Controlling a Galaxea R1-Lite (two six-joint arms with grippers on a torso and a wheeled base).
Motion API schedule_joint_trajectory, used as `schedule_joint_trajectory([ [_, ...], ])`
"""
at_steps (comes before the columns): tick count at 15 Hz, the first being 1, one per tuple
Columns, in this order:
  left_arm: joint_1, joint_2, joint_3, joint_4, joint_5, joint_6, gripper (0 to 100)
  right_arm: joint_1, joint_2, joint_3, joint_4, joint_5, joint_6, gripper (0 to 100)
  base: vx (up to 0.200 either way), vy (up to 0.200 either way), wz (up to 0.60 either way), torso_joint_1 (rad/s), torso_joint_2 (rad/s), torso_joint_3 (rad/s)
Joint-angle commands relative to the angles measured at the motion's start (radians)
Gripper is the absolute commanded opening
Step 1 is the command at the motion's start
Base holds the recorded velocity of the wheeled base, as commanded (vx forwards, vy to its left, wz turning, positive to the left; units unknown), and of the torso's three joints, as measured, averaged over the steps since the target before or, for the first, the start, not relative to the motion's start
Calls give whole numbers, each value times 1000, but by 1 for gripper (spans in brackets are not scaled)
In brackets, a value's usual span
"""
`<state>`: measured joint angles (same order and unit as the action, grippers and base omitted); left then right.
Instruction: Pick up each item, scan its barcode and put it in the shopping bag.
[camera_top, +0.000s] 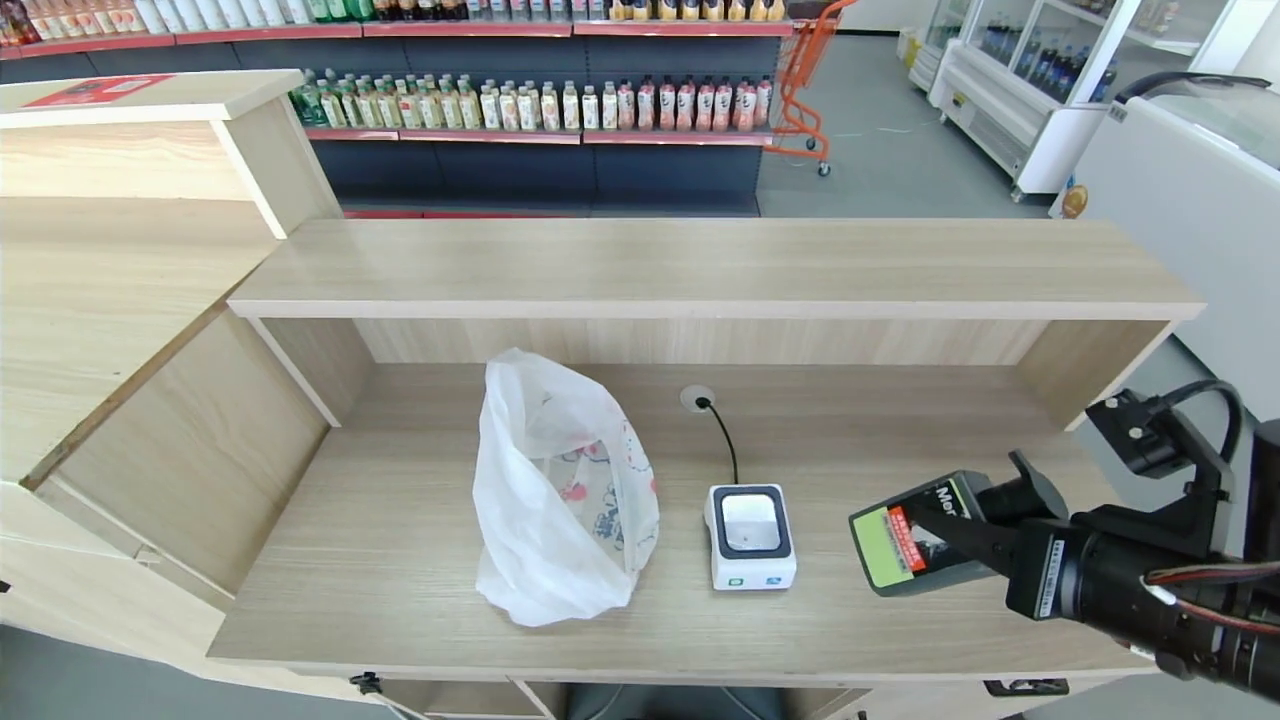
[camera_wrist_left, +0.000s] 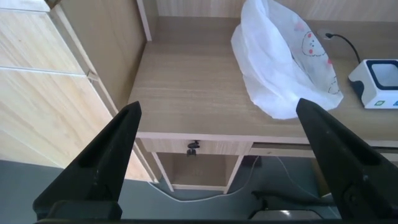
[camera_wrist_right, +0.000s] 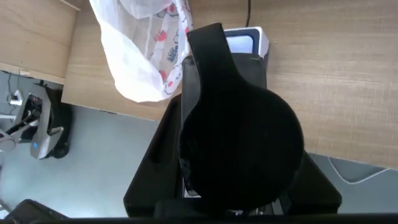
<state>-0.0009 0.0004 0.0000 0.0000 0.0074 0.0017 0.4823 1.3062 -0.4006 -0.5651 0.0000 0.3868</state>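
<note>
Checkout counter (camera_top: 400, 560) seen from the head camera and both wrist cameras.

(a) The shopping bag (camera_top: 560, 490), white plastic with a printed pattern, stands slumped left of the counter's middle. Its mouth is open upward and its base lies near the front edge.

(b) The barcode scanner (camera_top: 750, 535), a small white unit with a dark window on top, sits just right of the bag and apart from it. Its black cable (camera_top: 725, 445) runs back to a grommet (camera_top: 697, 398) near the rear wall of the counter.

(c) The right gripper (camera_top: 930, 522) is over the front right part of the counter, to the right of the scanner. Its jaws pinch a dark pump bottle with a green and red label. The bottle is held in the air, labelled end turned towards the scanner and touching neither scanner nor bag.

(d) The left gripper (camera_wrist_left: 219, 109) hangs off the front left corner of the counter, jaws spread wide with nothing between them. The bag (camera_wrist_left: 280, 59) and the scanner (camera_wrist_left: 376, 81) lie beyond it.

(e) Behind the counter: shelves of bottles (camera_top: 530, 105), an orange shopping cart (camera_top: 810, 80) and chest freezers (camera_top: 1180, 170).
</note>
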Motion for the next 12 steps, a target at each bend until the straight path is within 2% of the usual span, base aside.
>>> schedule_joint_trajectory([
  [1, -1, 0, 0, 0, 0, -2, 100, -19, 13, 0, 1, 0, 6, 0, 0, 0, 0, 0, 0, 0],
  [2, -1, 0, 0, 0, 0, 1, 100, -28, 18, 2, 1, 2, 7, 0, 0, 0, 0, 0, 0, 0],
  [6, -1, 0, 0, 0, 0, 0, 100, -31, 74, -23, -2, 3, 76, 0, 0, 200, 0, 11, -1, 2],
  [9, -1, 0, 0, 0, 0, 1, 100, -31, 148, -47, -6, -5, 73, 0, 0, 200, 0, 6, 12, 1],
  [12, 1, 0, 0, 0, 0, 1, 100, -31, 308, -172, -10, -11, 67, 0, 0, 0, 0, 0, 0, 0],
])
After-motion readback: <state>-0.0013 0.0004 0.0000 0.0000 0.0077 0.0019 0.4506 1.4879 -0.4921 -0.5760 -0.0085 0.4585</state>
